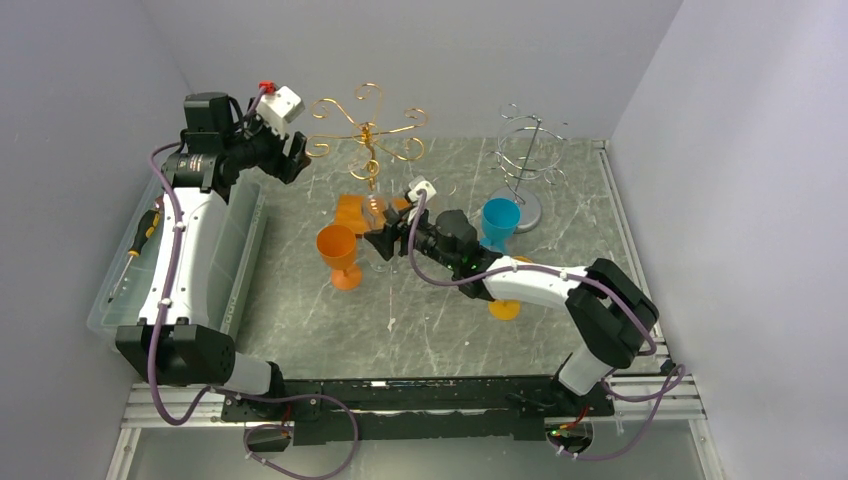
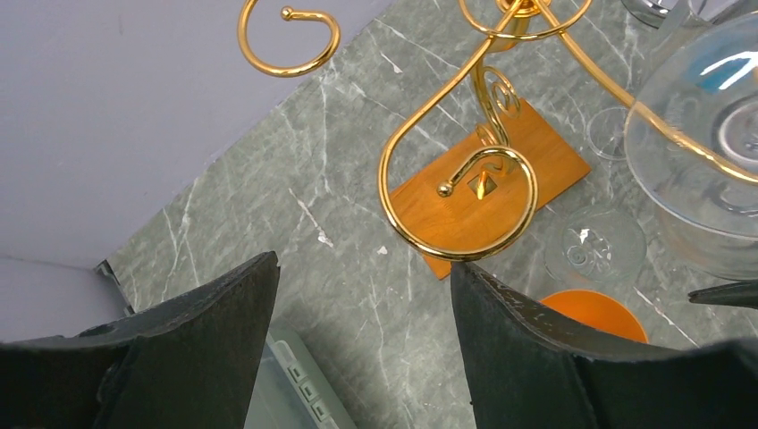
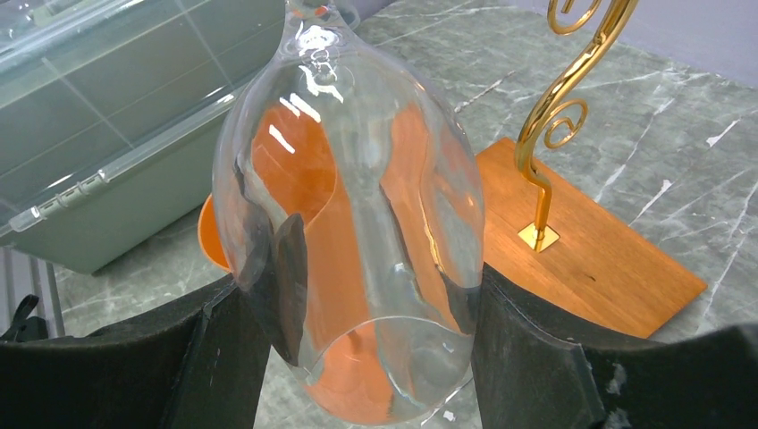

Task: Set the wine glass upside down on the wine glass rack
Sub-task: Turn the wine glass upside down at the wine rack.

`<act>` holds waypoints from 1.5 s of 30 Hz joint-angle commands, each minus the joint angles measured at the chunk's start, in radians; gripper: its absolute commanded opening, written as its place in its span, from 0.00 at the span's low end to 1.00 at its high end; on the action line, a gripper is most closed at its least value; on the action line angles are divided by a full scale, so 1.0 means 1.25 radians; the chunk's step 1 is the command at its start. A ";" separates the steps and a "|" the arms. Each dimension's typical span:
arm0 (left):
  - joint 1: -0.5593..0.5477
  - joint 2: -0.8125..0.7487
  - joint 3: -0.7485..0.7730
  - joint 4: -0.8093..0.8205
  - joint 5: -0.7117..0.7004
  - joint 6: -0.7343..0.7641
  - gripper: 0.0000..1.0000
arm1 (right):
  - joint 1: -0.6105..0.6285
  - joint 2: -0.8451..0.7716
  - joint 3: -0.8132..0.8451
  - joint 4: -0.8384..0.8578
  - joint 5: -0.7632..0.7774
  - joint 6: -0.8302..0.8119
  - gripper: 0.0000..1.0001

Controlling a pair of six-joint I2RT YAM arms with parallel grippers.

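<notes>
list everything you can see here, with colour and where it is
wine glass: 1, clear, gripped by its bowl, beside the gold rack's wooden base
gold rack: 1, gold wire on a wooden base, far centre
silver rack: 1, silver wire on a round base, far right
orange goblet: 1, upright, left of centre
blue goblet: 1, by the silver rack
orange foot: 1, under the right arm, rest hidden
other clear glassware: at least 1, by the wooden base, count unclear
bin: 1, clear plastic, left edge
screwdriver: 1, yellow and black, at the bin
table: 1, grey marble
left gripper: open, empty, near the gold rack
right gripper: closed on the wine glass
</notes>
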 commanded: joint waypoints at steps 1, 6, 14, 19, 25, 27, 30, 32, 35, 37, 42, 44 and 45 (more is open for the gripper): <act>-0.004 0.005 0.042 0.007 -0.022 0.003 0.76 | 0.002 -0.053 -0.019 0.114 0.020 0.007 0.16; -0.029 0.005 0.045 0.000 -0.035 0.004 0.75 | 0.000 -0.057 -0.044 0.146 0.042 0.034 0.14; -0.038 0.007 0.044 -0.002 -0.046 0.003 0.76 | 0.002 -0.050 -0.046 0.163 0.030 0.017 0.13; -0.041 0.010 0.044 -0.002 -0.053 0.003 0.76 | 0.002 -0.012 -0.020 0.180 0.018 -0.019 0.10; -0.046 0.014 0.051 -0.012 -0.058 0.003 0.76 | 0.001 0.043 -0.026 0.280 0.055 -0.018 0.04; -0.046 0.014 0.053 -0.014 -0.062 0.006 0.76 | 0.000 0.054 -0.033 0.308 0.067 0.005 0.03; -0.047 0.014 0.054 -0.013 -0.065 0.006 0.76 | 0.000 0.065 -0.053 0.351 0.110 0.036 0.03; -0.047 0.015 0.053 -0.014 -0.065 0.007 0.76 | -0.001 0.069 -0.068 0.375 0.115 0.045 0.03; -0.048 0.015 0.049 -0.013 -0.068 0.009 0.76 | -0.001 0.071 -0.081 0.397 0.105 0.050 0.03; -0.048 0.017 0.049 -0.012 -0.070 0.010 0.76 | 0.000 0.072 -0.085 0.407 0.104 0.054 0.02; -0.048 0.018 0.049 -0.012 -0.071 0.008 0.76 | -0.003 0.075 -0.094 0.429 0.107 0.061 0.01; -0.048 0.018 0.048 -0.011 -0.072 0.008 0.76 | 0.002 0.074 -0.083 0.409 0.085 0.036 0.01; -0.048 0.018 0.047 -0.012 -0.072 0.008 0.76 | 0.008 0.074 -0.071 0.373 0.086 0.017 0.01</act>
